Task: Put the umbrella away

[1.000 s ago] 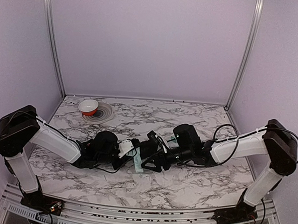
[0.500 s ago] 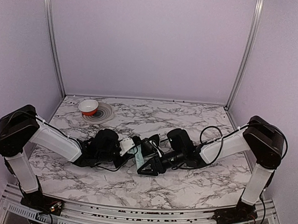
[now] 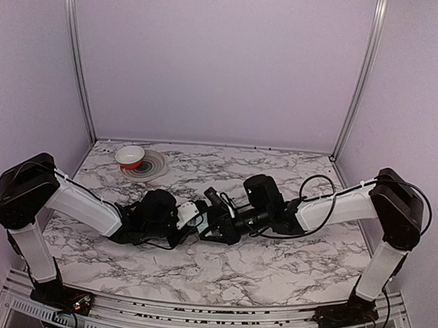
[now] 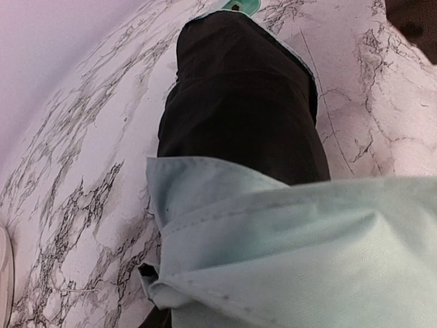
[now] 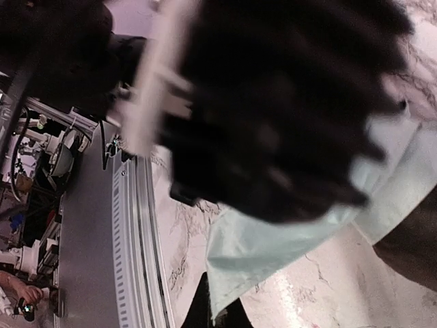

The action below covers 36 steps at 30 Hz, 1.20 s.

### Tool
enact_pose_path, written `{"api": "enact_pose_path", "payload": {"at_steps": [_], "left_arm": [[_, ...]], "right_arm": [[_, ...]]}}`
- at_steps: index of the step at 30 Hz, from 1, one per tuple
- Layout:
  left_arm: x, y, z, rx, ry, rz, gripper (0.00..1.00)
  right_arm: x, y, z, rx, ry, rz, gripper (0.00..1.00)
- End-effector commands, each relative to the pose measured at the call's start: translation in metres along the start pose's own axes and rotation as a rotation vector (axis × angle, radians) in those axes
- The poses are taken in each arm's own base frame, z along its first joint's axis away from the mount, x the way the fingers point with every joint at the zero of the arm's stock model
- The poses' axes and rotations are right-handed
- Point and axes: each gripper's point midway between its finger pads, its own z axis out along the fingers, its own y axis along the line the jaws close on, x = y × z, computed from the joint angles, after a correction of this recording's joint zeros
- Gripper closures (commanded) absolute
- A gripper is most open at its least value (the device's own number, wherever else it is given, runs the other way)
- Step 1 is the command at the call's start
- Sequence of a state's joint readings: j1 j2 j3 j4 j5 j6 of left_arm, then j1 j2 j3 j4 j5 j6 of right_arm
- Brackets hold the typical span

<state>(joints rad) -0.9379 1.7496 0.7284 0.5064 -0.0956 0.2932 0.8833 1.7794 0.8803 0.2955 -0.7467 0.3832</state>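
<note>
Your left end effector (image 3: 192, 216) and right end effector (image 3: 214, 224) meet at the table's (image 3: 277, 174) centre; a red-and-white bowl (image 3: 130, 156) sits far left.

Both arms low, reaching inward; left end effector (image 3: 198, 219) and closed right end effector (image 3: 211, 225) close together.

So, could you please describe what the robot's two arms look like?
Both arms match: the left arm and right arm each have bulky black rounded joint housings, smooth white link covers between them, and black wrists. Thin black cables loop loosely along the links, most visibly on the right arm. No markings are readable.
</note>
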Motion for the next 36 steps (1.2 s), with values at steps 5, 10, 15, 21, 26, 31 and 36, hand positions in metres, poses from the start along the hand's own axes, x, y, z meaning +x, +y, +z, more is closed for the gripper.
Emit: {"api": "enact_pose_path", "payload": {"at_steps": [5, 10, 15, 21, 26, 31, 36], "left_arm": [[-0.006, 0.01, 0.017, 0.098, -0.008, -0.293, 1.0], [-0.014, 0.007, 0.023, 0.205, -0.02, -0.469, 1.0], [-0.018, 0.016, 0.027, 0.312, -0.019, -0.665, 1.0], [-0.023, 0.014, 0.034, 0.423, -0.007, -0.814, 1.0], [-0.004, 0.01, 0.045, 0.412, 0.06, -0.919, 0.81], [0.021, 0.014, 0.049, 0.344, 0.133, -0.958, 0.68], [0.023, 0.006, 0.044, 0.382, 0.175, -0.912, 0.51]], "right_arm": [[-0.061, 0.064, -0.02, -0.019, -0.042, -0.226, 1.0], [-0.025, 0.067, -0.011, -0.04, 0.081, -0.224, 1.0], [0.02, 0.05, -0.016, -0.03, 0.181, -0.207, 1.0], [0.048, 0.011, -0.02, 0.021, 0.218, -0.117, 1.0], [0.041, -0.026, -0.014, 0.094, 0.225, -0.077, 1.0], [0.049, -0.072, -0.014, 0.168, 0.261, 0.015, 1.0], [0.042, -0.083, -0.018, 0.184, 0.245, 0.024, 1.0]]}}
